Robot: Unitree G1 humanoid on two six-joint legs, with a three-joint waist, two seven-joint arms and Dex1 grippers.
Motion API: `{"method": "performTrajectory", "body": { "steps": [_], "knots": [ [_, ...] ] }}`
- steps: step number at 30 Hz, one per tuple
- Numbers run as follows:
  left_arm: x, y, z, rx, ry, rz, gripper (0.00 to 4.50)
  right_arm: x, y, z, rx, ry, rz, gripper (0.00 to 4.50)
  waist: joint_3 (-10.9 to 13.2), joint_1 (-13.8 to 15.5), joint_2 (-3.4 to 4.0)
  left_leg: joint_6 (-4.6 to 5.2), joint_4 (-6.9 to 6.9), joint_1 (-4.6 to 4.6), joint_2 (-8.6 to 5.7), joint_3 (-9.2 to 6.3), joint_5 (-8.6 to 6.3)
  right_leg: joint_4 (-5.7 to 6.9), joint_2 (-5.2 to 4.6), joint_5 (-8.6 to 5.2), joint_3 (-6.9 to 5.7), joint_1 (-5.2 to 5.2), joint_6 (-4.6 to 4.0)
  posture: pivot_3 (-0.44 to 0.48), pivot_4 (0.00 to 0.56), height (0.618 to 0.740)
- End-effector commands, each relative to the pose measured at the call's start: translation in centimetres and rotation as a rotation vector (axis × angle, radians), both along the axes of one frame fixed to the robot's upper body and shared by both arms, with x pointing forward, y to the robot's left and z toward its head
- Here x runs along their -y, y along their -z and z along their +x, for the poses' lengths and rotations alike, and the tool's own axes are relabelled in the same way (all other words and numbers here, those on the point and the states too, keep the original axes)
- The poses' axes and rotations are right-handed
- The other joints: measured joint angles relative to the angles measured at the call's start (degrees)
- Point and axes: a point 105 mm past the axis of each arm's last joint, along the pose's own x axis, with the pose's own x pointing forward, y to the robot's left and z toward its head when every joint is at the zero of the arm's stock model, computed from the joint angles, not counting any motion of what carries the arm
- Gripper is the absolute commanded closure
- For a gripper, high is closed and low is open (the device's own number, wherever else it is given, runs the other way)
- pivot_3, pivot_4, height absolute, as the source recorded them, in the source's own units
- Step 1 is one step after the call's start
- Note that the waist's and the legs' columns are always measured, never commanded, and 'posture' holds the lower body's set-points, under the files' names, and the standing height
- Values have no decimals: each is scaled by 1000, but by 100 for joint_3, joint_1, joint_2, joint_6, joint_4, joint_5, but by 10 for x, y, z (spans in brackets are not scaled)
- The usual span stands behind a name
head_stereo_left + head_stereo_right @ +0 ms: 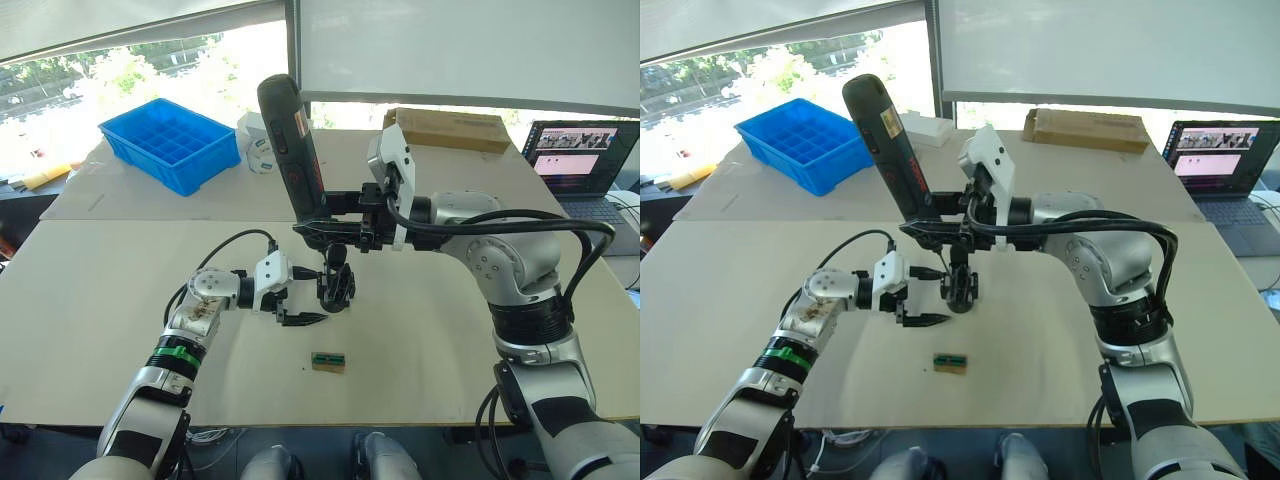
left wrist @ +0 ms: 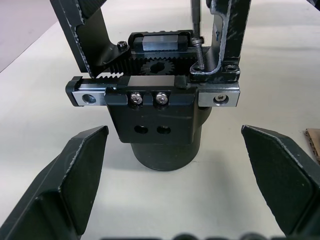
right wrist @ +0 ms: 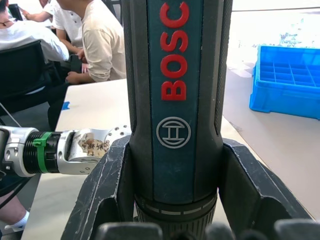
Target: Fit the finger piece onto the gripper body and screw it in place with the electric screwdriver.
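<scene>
Right end effector [image 3: 170, 200] clamped on the electric screwdriver [image 1: 292, 150], fingers pressed against both sides of the lower barrel just above the collar. Screwdriver tilted, butt end up and leaning toward the far left corner of the counter [image 1: 120, 300], thin bit pointing down onto the top of the gripper body [image 2: 157, 117]. Judged fairly heavy, rigid and top-heavy in this hold; textured side panels on the barrel should resist slipping, so a low grip near the collar looks right.

Gripper body standing upright on its squat cylindrical base around mid-counter, well in from every edge. Judged light for its size, stiff, and liable to tip or spin under bit pressure; best held low on the round base, clear of the exposed rack and pinion teeth. Two silver screws seated in the front plate, two empty holes below them.

Left end effector [image 2: 175, 165] spread wide, one finger either side of the base, touching neither.

Finger piece [image 2: 227, 40]: apparently the upright blade mounted on the body's top beside the bit; cannot confirm.

Blue compartmented bin [image 1: 170, 142] at the far left corner, visible cells apparently empty. Cardboard box [image 1: 445, 128] along the far edge, closed.
</scene>
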Motion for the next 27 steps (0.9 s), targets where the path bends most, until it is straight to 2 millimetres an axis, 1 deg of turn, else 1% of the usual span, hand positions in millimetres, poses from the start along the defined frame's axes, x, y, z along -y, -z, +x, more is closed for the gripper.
{"method": "performTrajectory", "body": {
  "steps": [1, 10, 19, 27],
  "knots": [
    [4, -10, 0, 45, 18, -9, 0, 1, -15, -7, 82, -25, 29, 2576, 0, 0, 0, 0, 0, 0, 0, 0, 0, 0, 0, 0, 0, 0, 0, 0, 150, 738],
    [5, -9, 0, 44, 17, -10, 0, -1, -17, -8, 82, -30, 37, 2576, 0, 0, 0, 0, 0, 0, 0, 0, 0, 0, 0, 0, 0, 0, 0, 0, 150, 738],
    [5, -10, 0, 46, 14, -14, 0, 0, -14, -8, 96, -33, 18, 2576, 0, 0, 0, 0, 0, 0, 0, 0, 0, 0, 0, 0, 0, 0, 0, 0, 150, 738],
    [4, -9, 1, 45, 9, -11, 0, -1, -30, -10, 116, -43, 32, 2576, 0, 0, 0, 0, 0, 0, 0, 0, 0, 0, 0, 0, 0, 0, 0, 0, 150, 738]
  ]
}}
